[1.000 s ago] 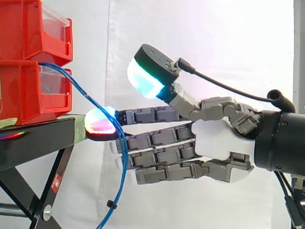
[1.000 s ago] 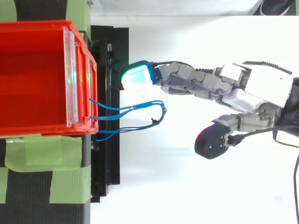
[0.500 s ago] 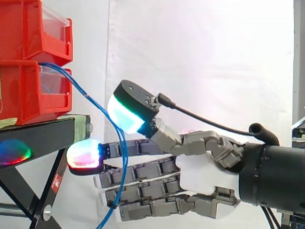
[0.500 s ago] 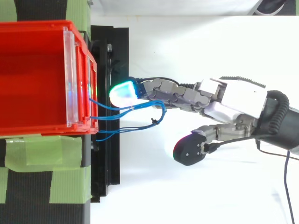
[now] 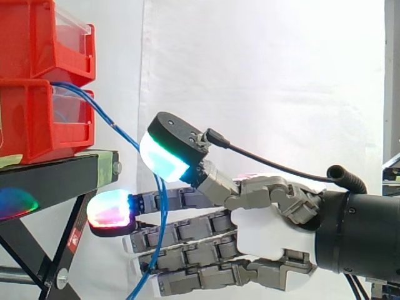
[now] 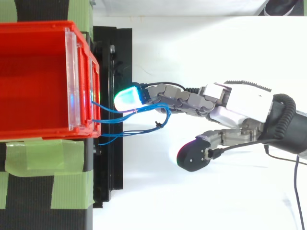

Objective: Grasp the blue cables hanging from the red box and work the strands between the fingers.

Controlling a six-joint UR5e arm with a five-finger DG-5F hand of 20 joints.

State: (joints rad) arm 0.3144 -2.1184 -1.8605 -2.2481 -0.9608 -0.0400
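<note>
White curtain [image 5: 262, 75] behind; black stand [image 5: 50, 181] at left of the side view carries the red box [image 5: 37, 119]. We note the blue cables [image 5: 113, 125] leaving the box front and hanging down across the fingers [image 5: 187, 234] at lower centre. Hand [image 5: 269, 225] released: fingers straight, reaching toward the stand, thumb [image 5: 169, 150] raised well apart above them, nothing pinched.

Blue cables [image 5: 111, 124]; red bins [image 5: 37, 119]; black stand [image 5: 50, 181] with green tape [image 6: 48, 158]; white curtain [image 5: 262, 75]; grey-and-white hand [image 5: 269, 231], fingertips [image 5: 111, 209] glowing pink and cyan.
</note>
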